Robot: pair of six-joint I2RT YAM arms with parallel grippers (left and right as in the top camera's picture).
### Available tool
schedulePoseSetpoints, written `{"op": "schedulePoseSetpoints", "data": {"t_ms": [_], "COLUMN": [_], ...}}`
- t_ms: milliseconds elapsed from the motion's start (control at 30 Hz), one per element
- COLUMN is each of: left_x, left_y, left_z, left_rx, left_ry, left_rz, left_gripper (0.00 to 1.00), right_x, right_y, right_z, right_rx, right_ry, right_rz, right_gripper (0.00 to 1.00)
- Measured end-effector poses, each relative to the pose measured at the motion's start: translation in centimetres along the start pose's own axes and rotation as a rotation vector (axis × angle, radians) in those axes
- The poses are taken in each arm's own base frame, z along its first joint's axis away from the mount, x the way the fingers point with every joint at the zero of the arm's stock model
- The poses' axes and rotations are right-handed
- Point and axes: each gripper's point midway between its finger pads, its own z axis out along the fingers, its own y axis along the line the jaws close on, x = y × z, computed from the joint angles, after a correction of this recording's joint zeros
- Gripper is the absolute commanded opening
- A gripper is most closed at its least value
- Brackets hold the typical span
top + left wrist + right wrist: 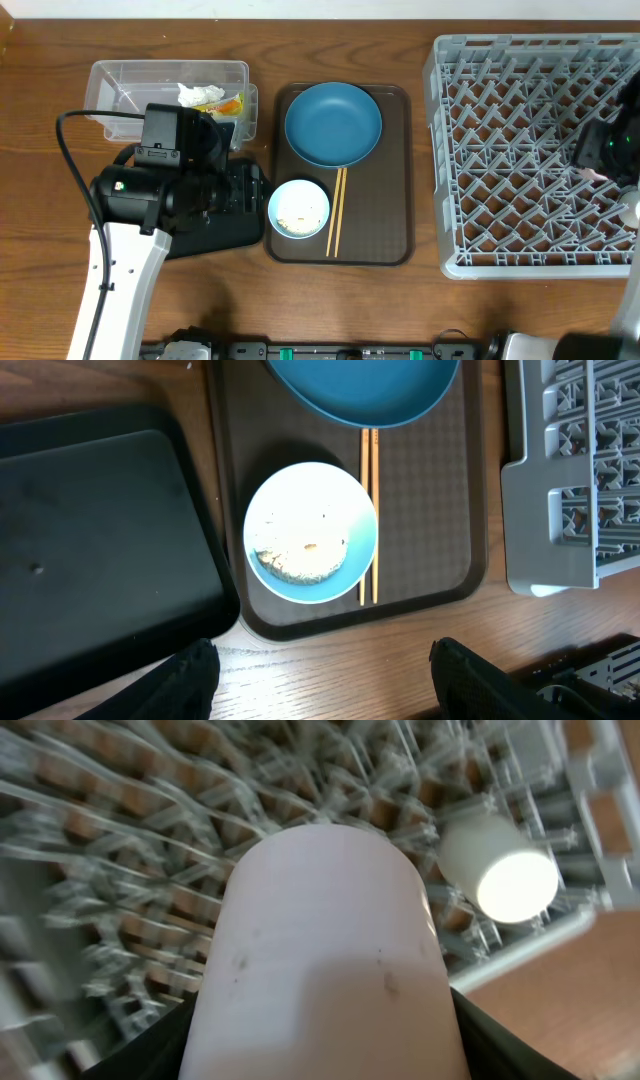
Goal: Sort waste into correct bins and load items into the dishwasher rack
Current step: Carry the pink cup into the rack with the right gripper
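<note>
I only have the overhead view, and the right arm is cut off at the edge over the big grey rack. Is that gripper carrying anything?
Observer: Yes. The right wrist view shows the right gripper closed on a small white cup, above the grey plastic pegged rack.
Operator: Any other cup in there?
Observer: A second white cup sits tilted among the pegs, one bright round end facing the camera.
Operator: And the left gripper?
Observer: In the left wrist view the left gripper is open with nothing between its fingers, high above the table, well away from the light-blue bowl with the white inside.
</note>
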Motion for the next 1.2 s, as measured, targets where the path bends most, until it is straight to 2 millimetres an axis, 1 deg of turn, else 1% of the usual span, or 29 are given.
{"op": "schedulePoseSetpoints", "data": {"t_ms": [33,133,200,300,367,467,567,667,767,867,933,1067,1100,1200], "left_x": [0.0,0.0,0.0,0.0,-0.1,-0.1,-0.1,-0.1,-0.1,-0.1,-0.1,-0.1,-0.1,-0.1], "left_y": [0.0,0.2,0.2,0.4,0.4,0.4,0.4,0.4,0.4,0.4,0.5,0.4,0.4,0.5], "left_z": [0.0,0.0,0.0,0.0,0.0,0.0,0.0,0.0,0.0,0.0,0.0,0.0,0.0,0.0], "left_rx": [-0.001,-0.01,-0.014,-0.022,-0.023,-0.025,-0.025,-0.026,-0.026,-0.026,-0.026,-0.026,-0.026,-0.026], "left_ry": [0.0,-0.001,-0.002,-0.003,-0.003,-0.004,-0.004,-0.004,-0.004,-0.004,-0.004,-0.003,-0.004,-0.004], "left_rz": [0.002,0.003,0.005,0.006,0.006,0.006,0.006,0.006,0.006,0.006,0.005,0.006,0.006,0.005], "left_gripper": [0.71,0.71,0.71,0.71,0.71,0.71,0.71,0.71,0.71,0.71,0.71,0.71,0.71,0.71], "right_x": [0.2,1.2,1.6,1.7,1.6,1.7,1.8,2.2,3.1,3.8,4.2,4.7,4.7,4.6], "right_y": [-0.2,-1.7,-2.8,-4.1,-4.6,-4.6,-4.3,-4.1,-3.8,-3.6,-3.8,-5.0,-5.2,-5.3], "right_z": [0.7,3.3,4.5,5.5,5.9,6.3,7.1,8.6,10.2,11.2,11.7,12.1,12.2,12.3], "right_rx": [0.015,0.064,0.086,0.1,0.092,0.084,0.076,0.075,0.073,0.071,0.068,0.075,0.076,0.077], "right_ry": [0.028,0.143,0.187,0.213,0.212,0.225,0.248,0.28,0.329,0.363,0.376,0.385,0.383,0.378], "right_rz": [0.001,0.05,0.088,0.135,0.164,0.176,0.176,0.175,0.169,0.166,0.178,0.225,0.233,0.244], "right_gripper": [0.01,0.01,0.01,0.01,0.01,0.01,0.01,0.01,0.01,0.01,0.01,0.01,0.03,0.15]}}
